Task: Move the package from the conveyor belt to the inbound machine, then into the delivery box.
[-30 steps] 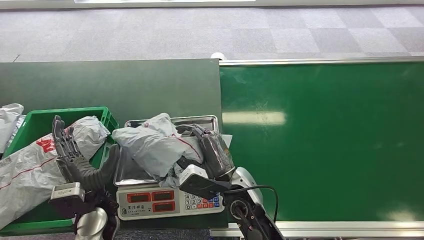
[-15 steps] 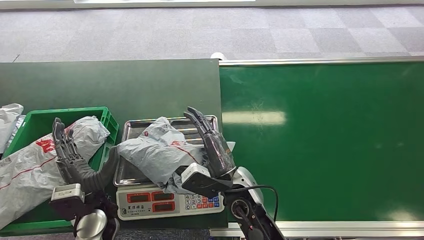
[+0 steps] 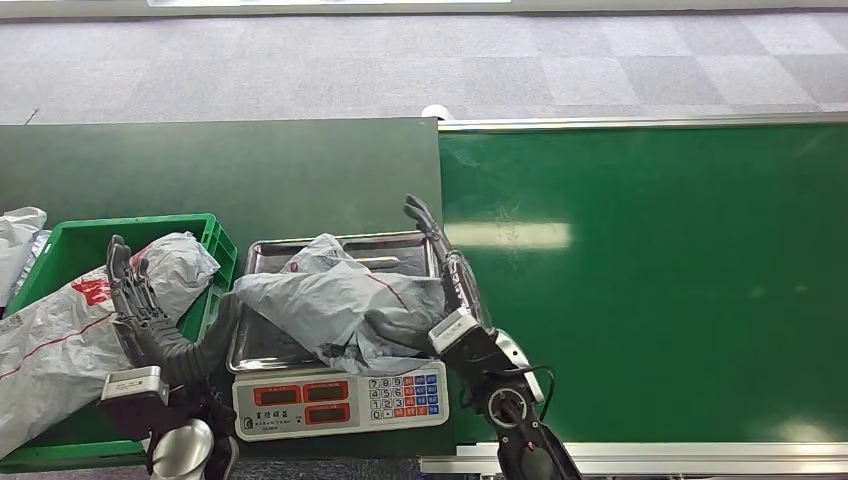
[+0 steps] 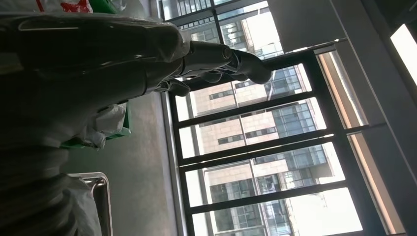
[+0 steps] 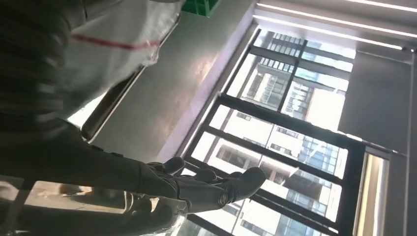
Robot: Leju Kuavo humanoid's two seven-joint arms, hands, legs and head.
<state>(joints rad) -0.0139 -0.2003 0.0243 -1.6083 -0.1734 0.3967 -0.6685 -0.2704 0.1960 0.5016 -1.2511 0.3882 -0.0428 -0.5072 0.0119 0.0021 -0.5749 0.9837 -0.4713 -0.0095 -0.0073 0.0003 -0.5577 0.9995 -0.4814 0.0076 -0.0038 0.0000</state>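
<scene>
Fingers (image 3: 425,225) spread beside package (image 3: 340,305) on scale tray (image 3: 262,345).

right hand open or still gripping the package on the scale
Open. The right hand stands beside the grey package, fingers straight and apart, while the package lies on the scale tray.

From high on the body we look forward and steeply down on the scale (image 3: 340,400), with the green crate (image 3: 60,250) at nine o'clock and the belt (image 3: 640,280) at three. Our left wrist camera sits close behind the left hand (image 4: 147,59), turned on its side, facing out to tall windows (image 4: 265,162). Our right wrist camera, equally close behind the right hand (image 5: 196,189), faces the same windows. Both wrist views share the scale's metal tray (image 4: 101,196) with the head view.
</scene>
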